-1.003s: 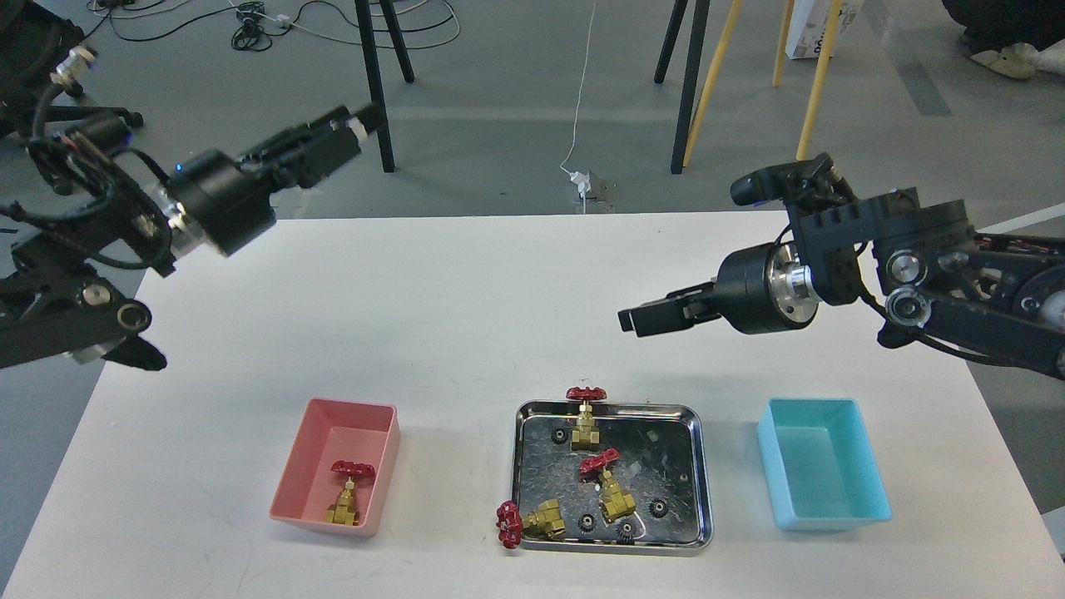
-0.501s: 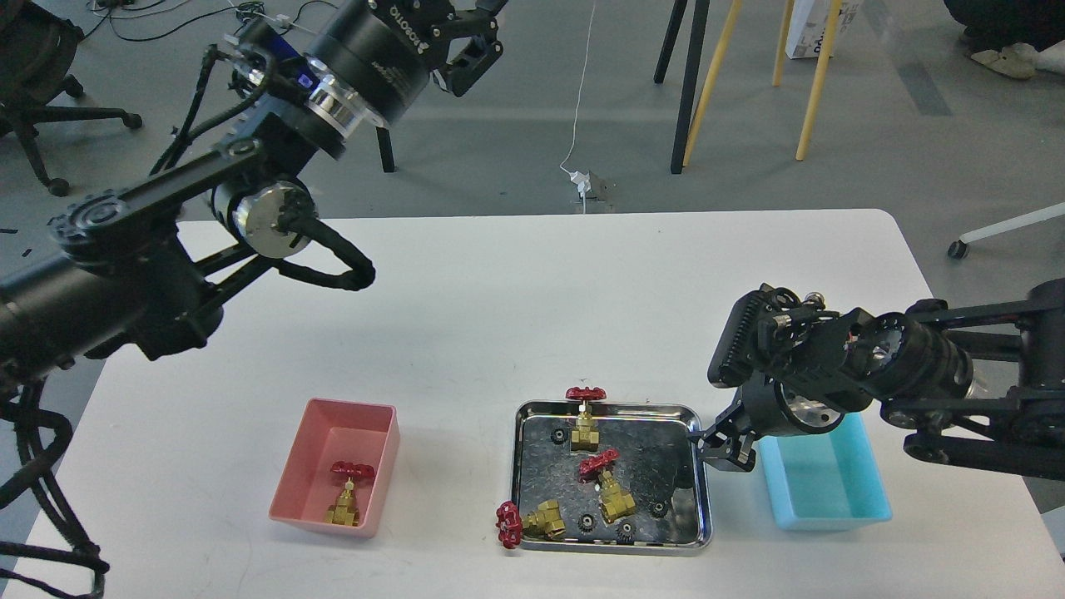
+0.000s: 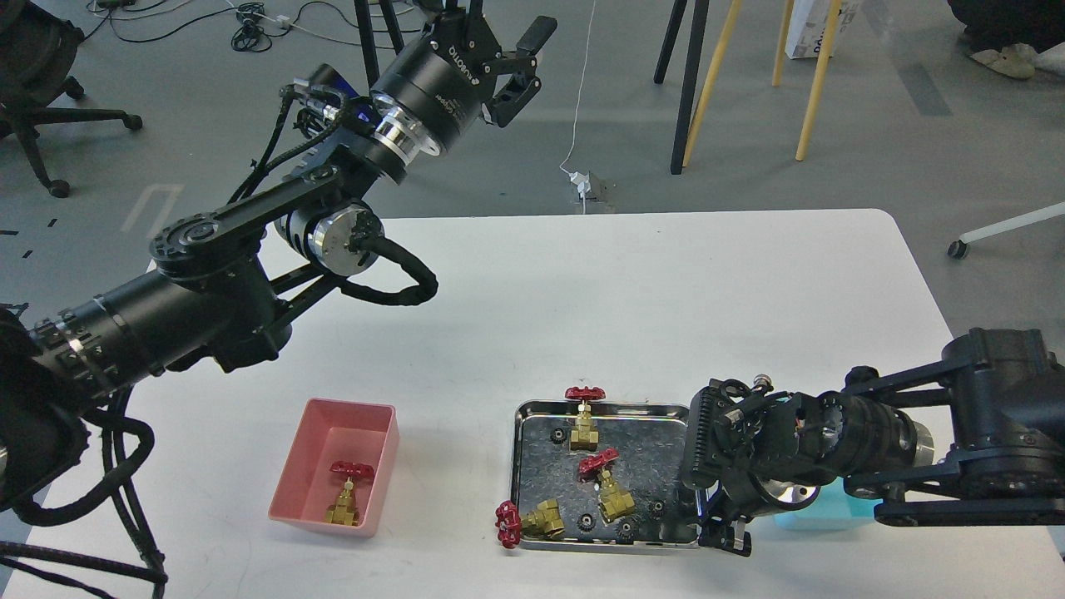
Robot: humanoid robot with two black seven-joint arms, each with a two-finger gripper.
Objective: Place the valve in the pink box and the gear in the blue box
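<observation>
One valve (image 3: pixel 344 495) stands in the pink box (image 3: pixel 312 466) at the front left. Three more valves (image 3: pixel 585 416) (image 3: pixel 609 489) (image 3: pixel 537 520) lie in the steel tray (image 3: pixel 599 406); the last one's red handwheel hangs over the tray's left front rim. Several tiny black gears (image 3: pixel 585 522) (image 3: pixel 659 506) (image 3: pixel 559 435) lie among them. My right gripper (image 3: pixel 724 534) points down at the tray's right front corner, dark, its fingers not told apart. My right arm hides most of the blue box (image 3: pixel 819 517). My left gripper (image 3: pixel 522 66) is open and empty, high beyond the table's far edge.
The white table (image 3: pixel 582 299) runs on in front of the tray and boxes. My left arm (image 3: pixel 208 299) crosses over the table's left part. Chair and stand legs (image 3: pixel 691 83) and cables stand on the floor behind.
My right arm has dropped from mid-table height to the tray's right front corner and now covers the blue box. My left arm has swung up and toward the back centre.
</observation>
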